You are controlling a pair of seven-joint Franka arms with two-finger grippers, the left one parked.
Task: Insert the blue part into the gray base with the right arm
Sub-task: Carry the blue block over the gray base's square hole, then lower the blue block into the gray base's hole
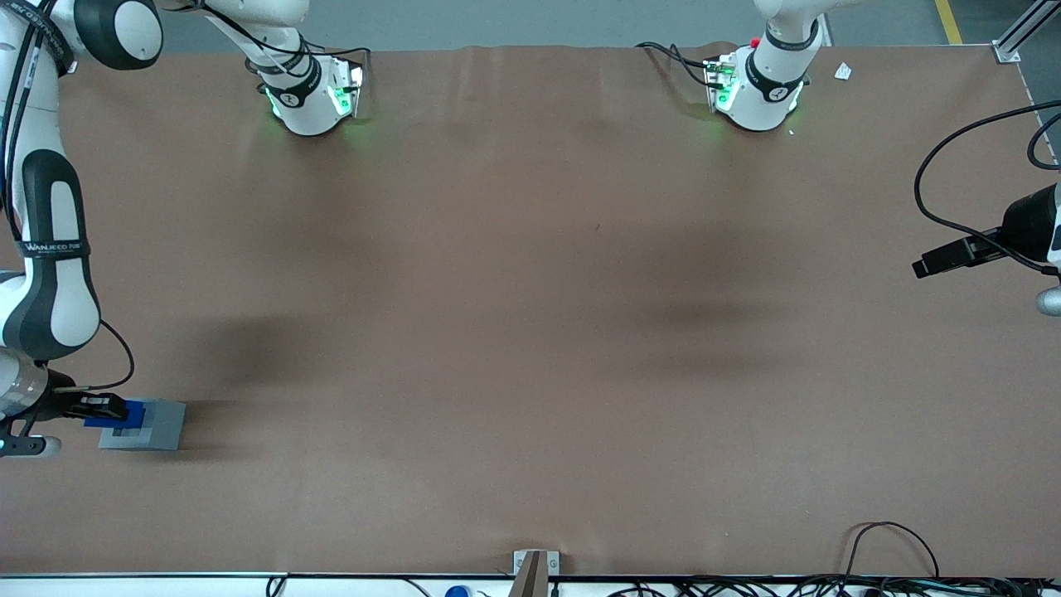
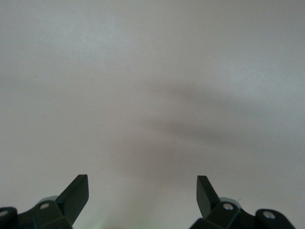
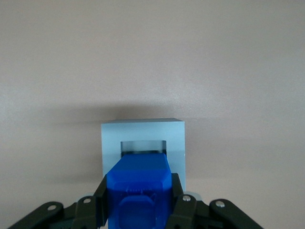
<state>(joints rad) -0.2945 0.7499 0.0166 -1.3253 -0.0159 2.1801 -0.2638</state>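
Note:
The gray base (image 1: 157, 424) lies on the brown table near the working arm's end, close to the front camera. The blue part (image 1: 124, 414) is over the base's top, its end at the paler recess (image 3: 143, 145). My right gripper (image 1: 104, 408) is shut on the blue part (image 3: 139, 191), one black finger (image 3: 101, 200) pressed against each of its sides. In the right wrist view the gray base (image 3: 143, 131) shows just past the part's tip. How deep the part sits in the recess is hidden.
The white right arm (image 1: 50, 274) reaches down over the table's edge beside the base. Two arm pedestals (image 1: 311, 95) stand at the table's edge farthest from the front camera. Cables (image 1: 891, 551) lie along the near edge.

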